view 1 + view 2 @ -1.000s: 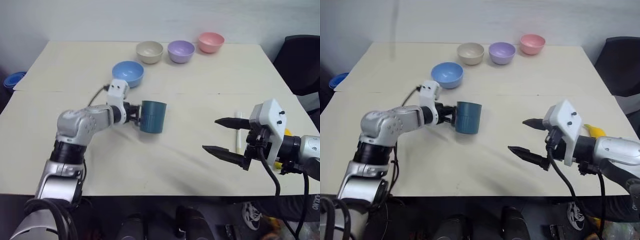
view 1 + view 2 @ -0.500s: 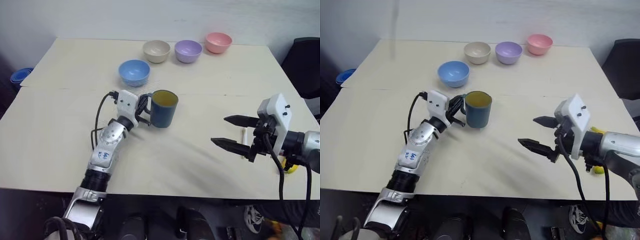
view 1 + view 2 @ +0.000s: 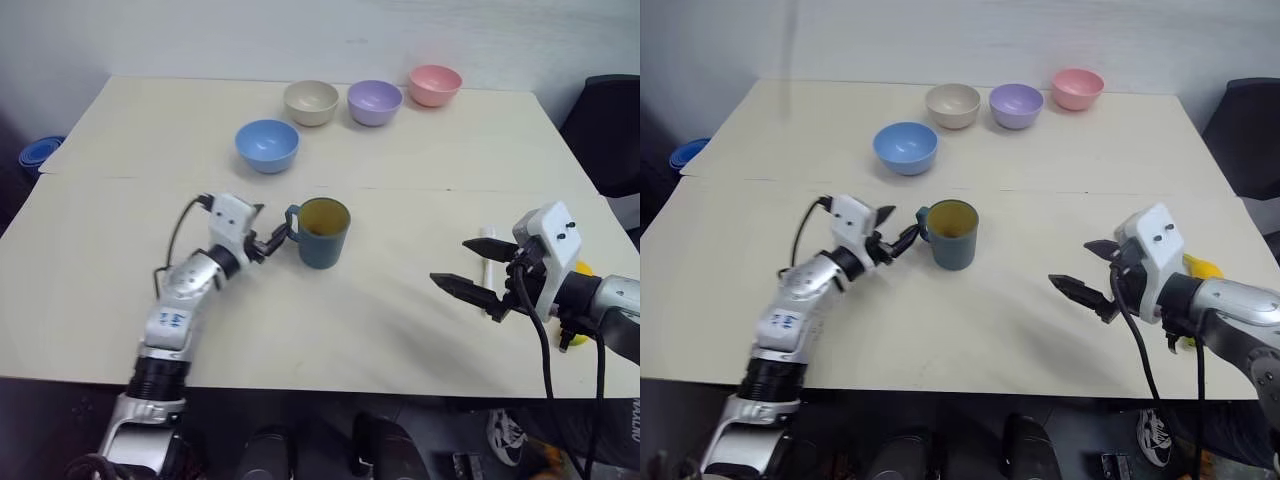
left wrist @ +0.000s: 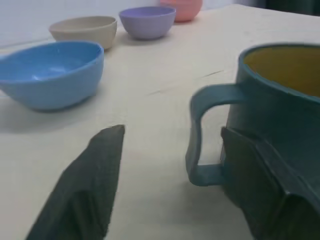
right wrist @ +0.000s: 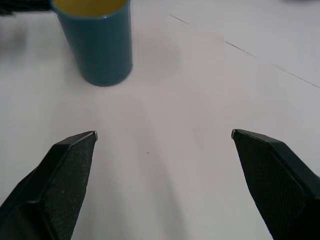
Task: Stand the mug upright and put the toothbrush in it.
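I see my left gripper (image 3: 277,236) spread wide at the handle of the mug (image 3: 322,232), which stands up on the table (image 3: 420,160), while my right gripper (image 3: 468,268), wide and empty, hides part of the toothbrush (image 3: 488,272).

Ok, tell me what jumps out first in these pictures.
The teal mug stands upright mid-table, its yellow inside showing, with the left hand open right at its handle. The right hand hovers wide open over the table's right side, just in front of the white toothbrush. Four pastel bowls line the far side.
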